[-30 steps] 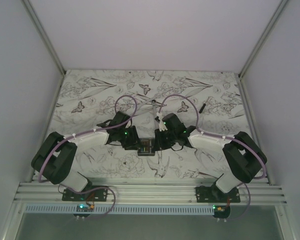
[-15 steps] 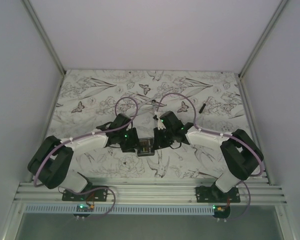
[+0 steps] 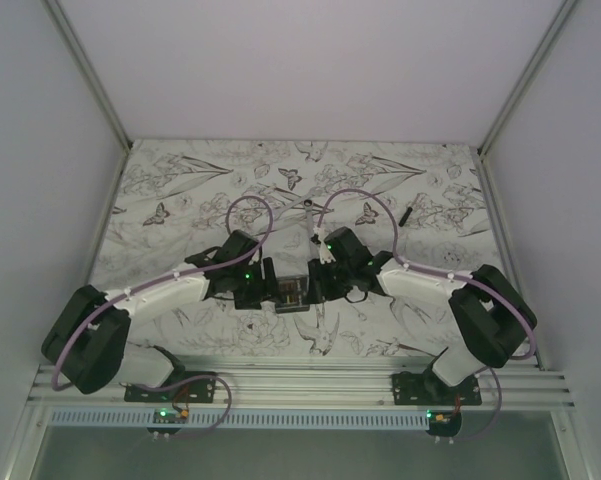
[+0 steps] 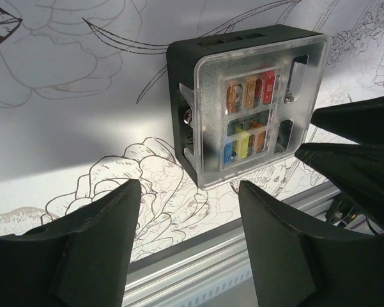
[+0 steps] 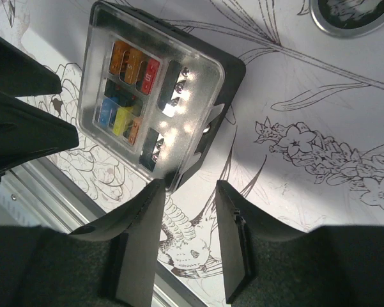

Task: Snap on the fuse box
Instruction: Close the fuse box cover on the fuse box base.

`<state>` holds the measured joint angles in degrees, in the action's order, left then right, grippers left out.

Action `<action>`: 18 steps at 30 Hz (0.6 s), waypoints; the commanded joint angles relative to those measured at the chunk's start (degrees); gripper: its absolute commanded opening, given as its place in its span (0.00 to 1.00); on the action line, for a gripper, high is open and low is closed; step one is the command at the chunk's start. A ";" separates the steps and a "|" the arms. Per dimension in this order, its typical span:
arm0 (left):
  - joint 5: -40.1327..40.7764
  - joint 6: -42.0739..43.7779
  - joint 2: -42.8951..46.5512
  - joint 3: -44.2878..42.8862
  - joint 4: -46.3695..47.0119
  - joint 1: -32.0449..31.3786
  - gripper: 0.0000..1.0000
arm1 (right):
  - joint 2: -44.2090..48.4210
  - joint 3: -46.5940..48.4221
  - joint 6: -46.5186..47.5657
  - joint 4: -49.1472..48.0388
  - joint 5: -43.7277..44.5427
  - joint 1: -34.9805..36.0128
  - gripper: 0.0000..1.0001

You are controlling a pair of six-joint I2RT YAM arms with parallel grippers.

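Note:
The fuse box (image 3: 293, 293) is a small black box with a clear lid over red, orange, yellow and blue fuses, lying on the flower-print table between my two grippers. In the left wrist view the fuse box (image 4: 249, 109) lies just beyond my open, empty left gripper (image 4: 190, 192). In the right wrist view the fuse box (image 5: 153, 96) lies just beyond my open right gripper (image 5: 190, 188), whose left fingertip is at the box's near corner. From above, the left gripper (image 3: 265, 285) and right gripper (image 3: 318, 283) flank the box closely.
A small round dark thing with a silver rim (image 3: 310, 213) lies behind the grippers; part of it (image 5: 348, 13) shows in the right wrist view. A thin black stick (image 3: 405, 214) lies at the back right. An aluminium rail (image 3: 300, 385) runs along the near table edge.
The left arm has stretched out and lowered, its elbow swinging left, with the gripper staying at the box's left side. The right arm has barely moved.

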<state>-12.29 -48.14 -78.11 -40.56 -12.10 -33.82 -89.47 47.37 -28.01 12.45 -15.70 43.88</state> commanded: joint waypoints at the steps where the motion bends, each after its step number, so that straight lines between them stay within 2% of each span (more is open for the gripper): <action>1: 0.10 0.90 -1.29 -0.64 -2.31 -0.75 0.65 | 0.17 -0.35 -1.64 -3.31 -1.89 0.69 0.46; 4: 0.27 1.06 -2.79 -1.65 -2.18 -1.20 0.65 | 0.10 -0.22 -1.79 -4.29 -2.77 0.70 0.49; 9: 0.62 1.37 -4.94 -3.38 -2.07 -1.98 0.62 | -2.44 0.64 -1.83 -4.76 -3.39 0.77 0.48; 18: 0.03 1.10 -8.07 -3.74 -1.94 -2.68 0.49 | -6.21 1.75 -0.94 -2.49 -4.34 1.39 0.43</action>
<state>-12.75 -47.72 -84.49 -43.97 -12.21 -35.88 -93.41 48.16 -29.45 8.78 -20.51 44.51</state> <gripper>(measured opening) 0.518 0.446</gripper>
